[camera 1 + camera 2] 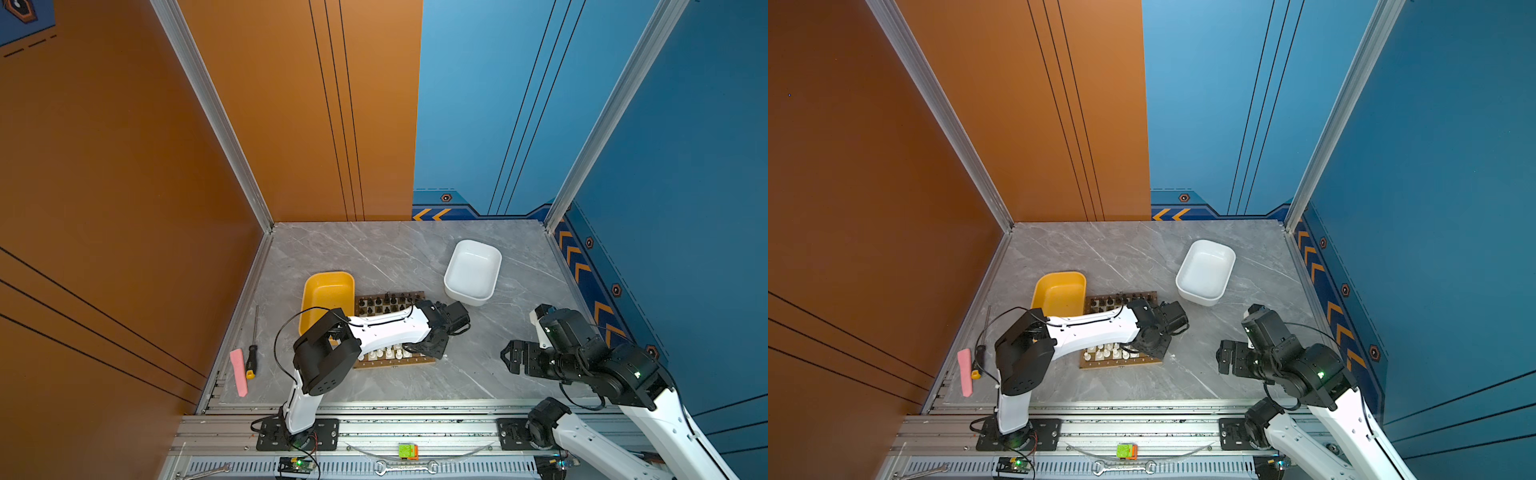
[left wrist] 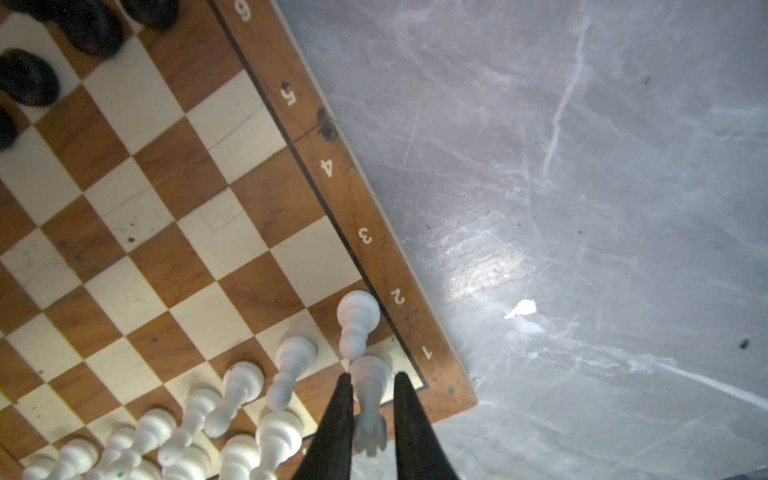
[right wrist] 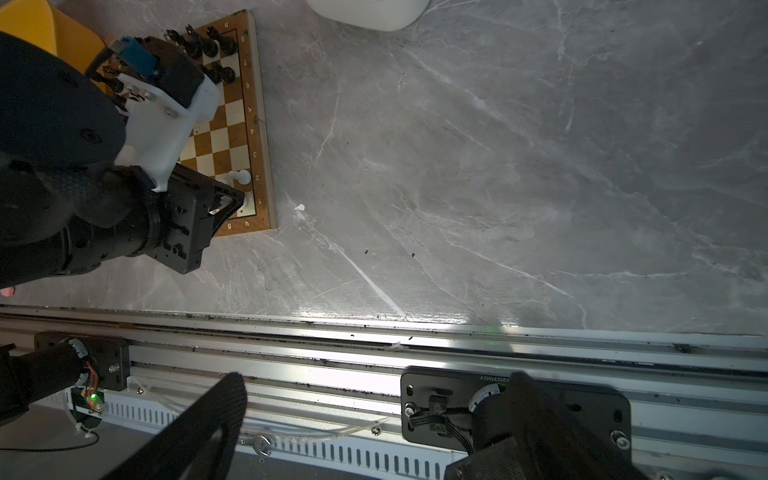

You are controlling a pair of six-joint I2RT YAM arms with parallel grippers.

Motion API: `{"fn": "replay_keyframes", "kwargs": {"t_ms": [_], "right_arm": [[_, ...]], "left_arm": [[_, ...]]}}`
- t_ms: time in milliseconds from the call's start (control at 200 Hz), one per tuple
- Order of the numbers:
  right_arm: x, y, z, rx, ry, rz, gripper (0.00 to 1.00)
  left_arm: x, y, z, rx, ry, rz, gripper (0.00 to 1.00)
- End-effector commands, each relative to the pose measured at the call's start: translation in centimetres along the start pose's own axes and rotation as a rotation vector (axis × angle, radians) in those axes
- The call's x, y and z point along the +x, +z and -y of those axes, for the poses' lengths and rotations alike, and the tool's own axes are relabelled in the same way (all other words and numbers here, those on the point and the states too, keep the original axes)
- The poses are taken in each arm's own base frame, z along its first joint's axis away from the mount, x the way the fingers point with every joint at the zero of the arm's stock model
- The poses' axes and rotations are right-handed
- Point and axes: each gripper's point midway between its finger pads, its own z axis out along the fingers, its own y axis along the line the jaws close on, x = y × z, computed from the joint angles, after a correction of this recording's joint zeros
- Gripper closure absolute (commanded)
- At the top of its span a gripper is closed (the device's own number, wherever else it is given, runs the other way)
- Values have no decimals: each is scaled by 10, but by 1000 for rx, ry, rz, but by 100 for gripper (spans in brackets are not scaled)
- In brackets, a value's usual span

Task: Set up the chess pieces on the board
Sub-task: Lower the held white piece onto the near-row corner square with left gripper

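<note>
The board (image 1: 395, 363) lies near the table's middle. Black chess pieces (image 1: 386, 301) fill its far rows and white ones (image 1: 384, 353) its near rows. My left gripper (image 2: 372, 375) reaches over the near right corner, and its black fingers (image 2: 340, 415) straddle a white rook (image 2: 368, 403) standing on the corner square by the rim's "1". The jaws are slightly apart, with a gap showing on one side of the rook. A white pawn (image 2: 357, 320) stands on the square ahead of it. My right gripper (image 1: 505, 359) hangs open and empty to the right of the board, above the table's near edge (image 3: 378, 386).
A yellow tub (image 1: 328, 291) touches the board's far left corner. A white tub (image 1: 473, 270) sits behind and to the right. A screwdriver (image 1: 252, 357) and a pink strip (image 1: 239, 376) lie at the left edge. The aluminium rail (image 1: 415, 424) runs along the front.
</note>
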Motion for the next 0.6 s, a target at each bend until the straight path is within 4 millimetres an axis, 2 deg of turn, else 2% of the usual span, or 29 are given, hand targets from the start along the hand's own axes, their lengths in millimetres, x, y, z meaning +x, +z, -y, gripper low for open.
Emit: {"fn": "replay_keyframes", "kwargs": {"t_ms": [0,150,596], "right_arm": [[-2,-1,3,28,-4,5,0],[-2,0,4,32,-8,1,0],[-4,2,3,38,-29,-3,0]], "left_arm": [[0,2,0,14,-1,-27,76],[0,1,1,21,-7,-28,74],[1,4,-1,22,-24,-42,87]]}}
